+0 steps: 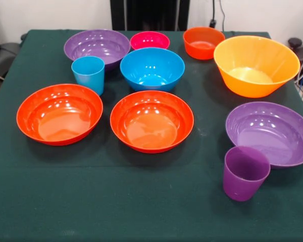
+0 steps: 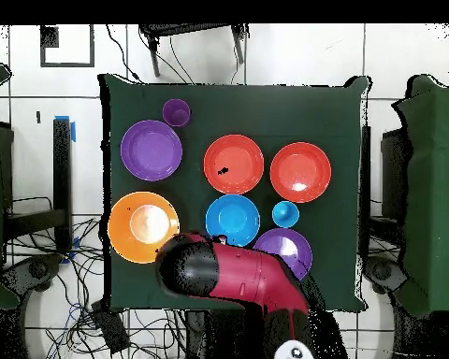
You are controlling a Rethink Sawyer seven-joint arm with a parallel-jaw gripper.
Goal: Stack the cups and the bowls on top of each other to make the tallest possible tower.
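Every cup and bowl stands apart on the green table (image 1: 141,212); nothing is stacked. In the front view I see the light blue cup (image 1: 89,73), purple cup (image 1: 245,173), blue bowl (image 1: 152,68), pink bowl (image 1: 149,40), small orange bowl (image 1: 203,42), yellow-orange bowl (image 1: 256,64), two orange-red bowls (image 1: 59,113) (image 1: 151,120) and two purple bowls (image 1: 97,45) (image 1: 270,132). The gripper does not show in the front view. In the overhead view the arm's black end (image 2: 184,266) hangs over the table's near edge beside the yellow-orange bowl (image 2: 142,226), covering the pink and small orange bowls.
The robot's pedestal (image 1: 149,15) stands behind the table's far edge. Cables (image 2: 88,280) lie on the floor around the table. Bare cloth runs along the front edge in the front view.
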